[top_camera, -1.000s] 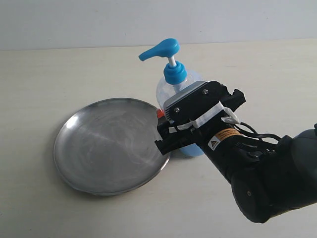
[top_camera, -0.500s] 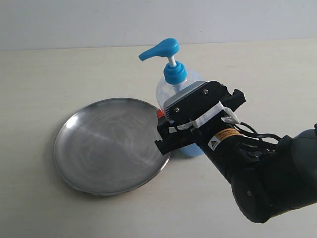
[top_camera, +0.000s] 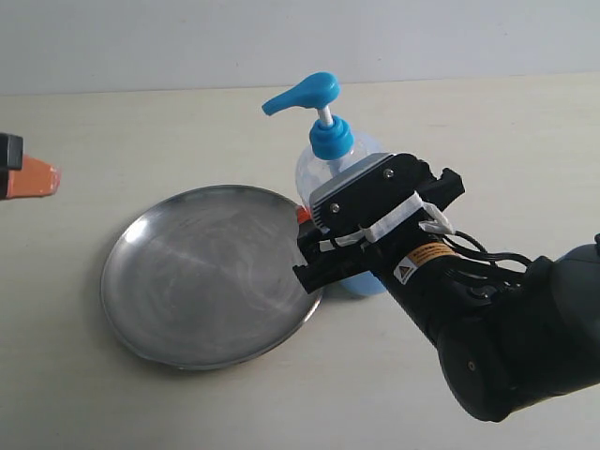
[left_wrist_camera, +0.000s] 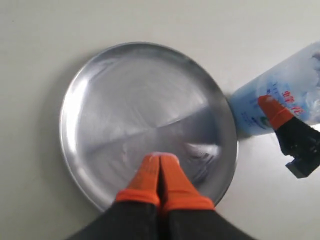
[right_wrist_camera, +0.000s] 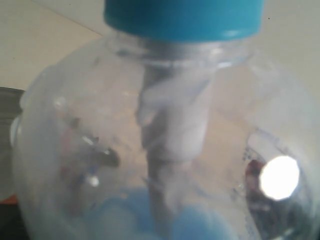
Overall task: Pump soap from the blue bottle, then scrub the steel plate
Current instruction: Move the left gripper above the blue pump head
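Two grippers, one plate and one bottle are showing on one pale table (top_camera: 487,122). At the far left of the exterior view, the left gripper (top_camera: 33,178) is poking in from the edge, with only its orange tip and a bit of black showing. In the left wrist view, this left gripper (left_wrist_camera: 160,165) is hanging over the plate. Its two orange fingertips (left_wrist_camera: 147,175) are pressing flat against each other, closed with nothing between them.

Next, the single steel plate (top_camera: 211,277) is lying flat on the table, its rim just beside the bottle's base. Swirled scuffs are catching the light across the plate (left_wrist_camera: 145,110). A pale patch is showing on it near the left fingertips, and I cannot tell whether that is soap or glare.

Right of the plate, the one blue bottle (top_camera: 323,164) is standing upright. Its blue pump head (top_camera: 302,94) is pointing left and riding high on its stem. Light blue soap (right_wrist_camera: 192,222) is sitting low inside the clear body, under the blue collar (right_wrist_camera: 182,17).

Farthest right, the right gripper (top_camera: 314,246) is reaching in from the lower right. Its jaws are standing wide around the bottle's body and clasping it. One orange-tipped finger (left_wrist_camera: 275,111) is lying against the printed label (left_wrist_camera: 245,107).
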### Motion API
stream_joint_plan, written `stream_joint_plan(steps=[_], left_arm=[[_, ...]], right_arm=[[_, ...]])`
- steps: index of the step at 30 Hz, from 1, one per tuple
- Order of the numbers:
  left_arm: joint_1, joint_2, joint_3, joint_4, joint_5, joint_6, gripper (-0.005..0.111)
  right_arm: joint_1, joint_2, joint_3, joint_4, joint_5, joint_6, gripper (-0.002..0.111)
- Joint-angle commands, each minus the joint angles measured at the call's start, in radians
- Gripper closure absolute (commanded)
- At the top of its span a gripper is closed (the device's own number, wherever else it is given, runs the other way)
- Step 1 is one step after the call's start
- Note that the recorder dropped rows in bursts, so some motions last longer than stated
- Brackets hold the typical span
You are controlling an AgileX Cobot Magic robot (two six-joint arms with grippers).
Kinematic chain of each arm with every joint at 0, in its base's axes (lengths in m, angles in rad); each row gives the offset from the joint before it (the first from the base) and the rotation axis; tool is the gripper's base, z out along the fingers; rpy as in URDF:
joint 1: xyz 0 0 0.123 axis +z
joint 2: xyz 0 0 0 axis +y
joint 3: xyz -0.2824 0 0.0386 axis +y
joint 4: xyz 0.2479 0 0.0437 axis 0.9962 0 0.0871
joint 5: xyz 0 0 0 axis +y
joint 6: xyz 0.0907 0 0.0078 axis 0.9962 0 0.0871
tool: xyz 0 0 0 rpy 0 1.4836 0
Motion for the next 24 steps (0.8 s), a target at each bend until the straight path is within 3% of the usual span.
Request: stream_joint_plan(steps=[1,10,17,24], left_arm=[[-0.005,0.046,-0.1,-0.005,0.054,0.014,0.107],[-0.02,0.092,-0.249,0.093,0.12,-0.017,0.107],[-0.128,0.094,-0.358,0.425,0.128,-0.235,0.107],[-0.205,0.143,-0.439,0.459,0.151,-0.304,0.107]], right_arm=[[0.001,-0.022,-0.007,-0.022,-0.062,-0.014,0.108],[0.001,-0.022,-0.007,-0.022,-0.062,-0.014,0.108],[0.001,-0.022,-0.007,-0.035,-0.062,-0.014,0.108],[0.001,-0.022,-0.007,-0.037,-0.062,-0.014,0.108]])
